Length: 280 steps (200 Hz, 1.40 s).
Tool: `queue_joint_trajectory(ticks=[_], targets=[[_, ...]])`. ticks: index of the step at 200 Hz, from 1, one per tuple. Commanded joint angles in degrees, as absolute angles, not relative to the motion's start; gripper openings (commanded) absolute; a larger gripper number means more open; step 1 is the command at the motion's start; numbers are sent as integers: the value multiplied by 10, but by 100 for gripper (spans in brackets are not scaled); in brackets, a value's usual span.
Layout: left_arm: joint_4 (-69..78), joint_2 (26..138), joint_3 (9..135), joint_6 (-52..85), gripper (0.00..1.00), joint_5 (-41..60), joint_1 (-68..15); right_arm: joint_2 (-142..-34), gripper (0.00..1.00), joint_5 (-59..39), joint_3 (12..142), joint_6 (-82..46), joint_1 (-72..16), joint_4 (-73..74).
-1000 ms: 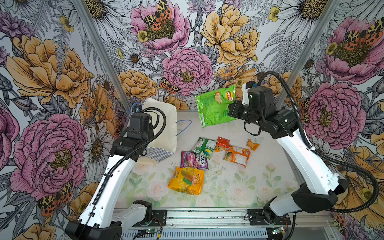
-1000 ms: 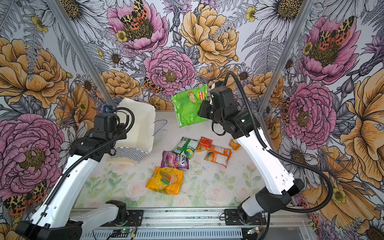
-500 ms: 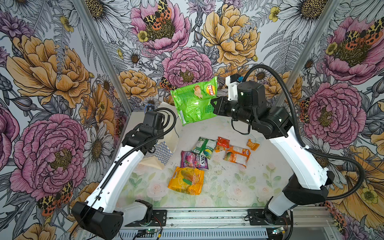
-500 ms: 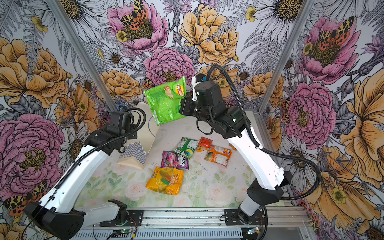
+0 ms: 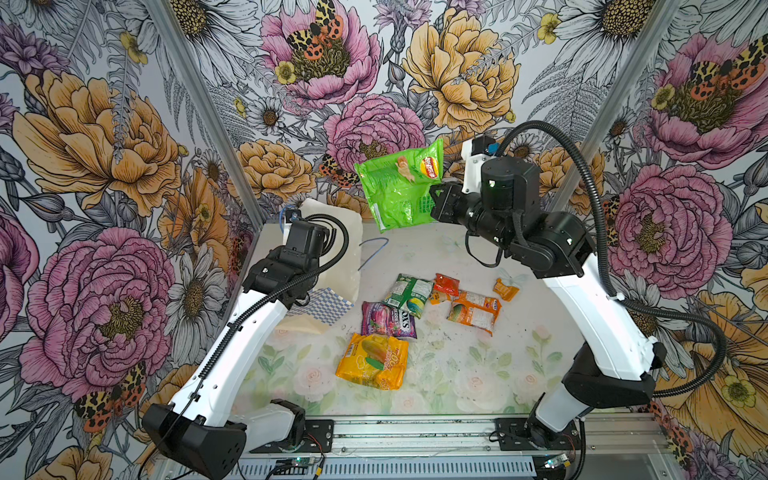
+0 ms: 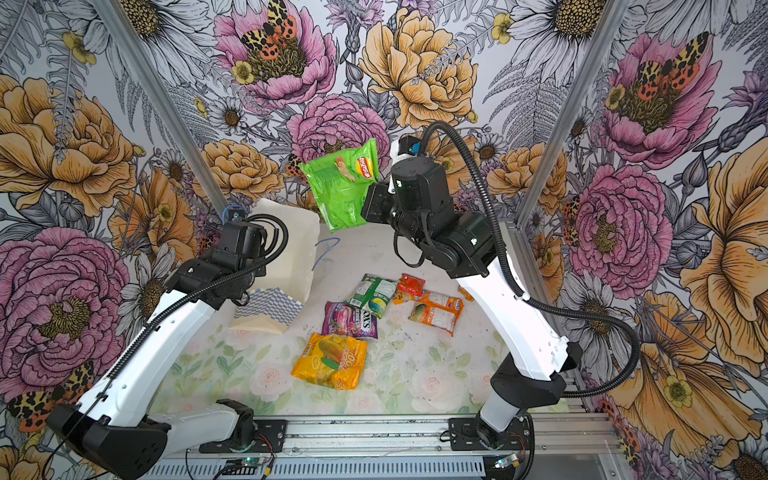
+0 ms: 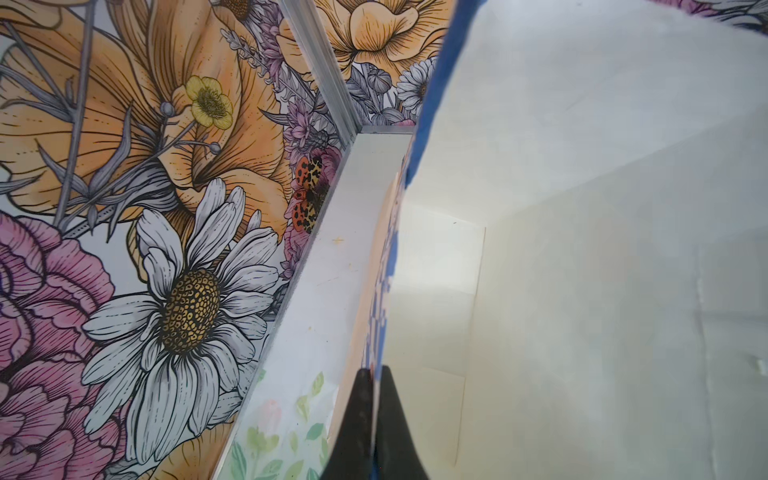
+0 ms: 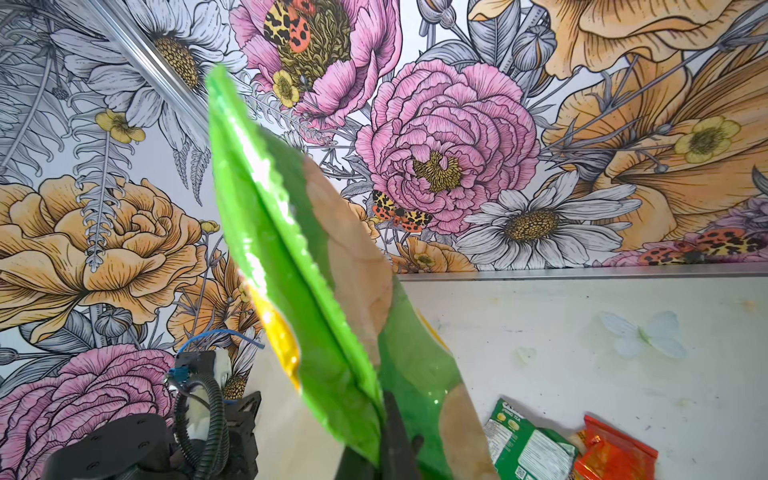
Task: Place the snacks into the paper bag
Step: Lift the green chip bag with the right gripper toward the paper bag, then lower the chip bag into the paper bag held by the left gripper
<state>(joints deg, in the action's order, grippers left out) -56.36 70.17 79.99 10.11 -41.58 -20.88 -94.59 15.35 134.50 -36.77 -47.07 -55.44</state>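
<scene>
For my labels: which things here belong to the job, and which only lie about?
Job: paper bag, green chip bag in the right pincer, yellow-orange bag, purple pack, green-white pack, orange-white pack, red sachet, orange sachet.
Only there: floral mat, flowered walls, metal rail.

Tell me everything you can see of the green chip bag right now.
The green chip bag is a large, glossy, crinkly plastic packet, bright green with a red-and-yellow logo and a chip picture. It has a serrated seam. It hangs tilted in the air over the back of the table, pinched at one edge by the shut right hand, touching nothing else, to the right of the paper bag.
</scene>
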Motion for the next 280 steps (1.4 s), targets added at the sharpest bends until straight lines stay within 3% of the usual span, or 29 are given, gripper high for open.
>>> queue_joint_trajectory(ticks=[1,44,104,182,280], targets=[[-563,691,823,99,0,-454,-216,-957,0,148,1365,-372,-501,-535],[-563,689,824,121,0,-436,-225,-1001,0,130,1343,-414,-516,-535],[-555,685,805,147,0,-426,-228,-1013,0,85,1214,-495,-523,-484],[-515,647,763,148,0,-489,-282,-1002,0,76,1073,-574,-536,-400],[-471,655,732,109,0,-470,-346,-1098,0,42,1081,-702,-519,-329]])
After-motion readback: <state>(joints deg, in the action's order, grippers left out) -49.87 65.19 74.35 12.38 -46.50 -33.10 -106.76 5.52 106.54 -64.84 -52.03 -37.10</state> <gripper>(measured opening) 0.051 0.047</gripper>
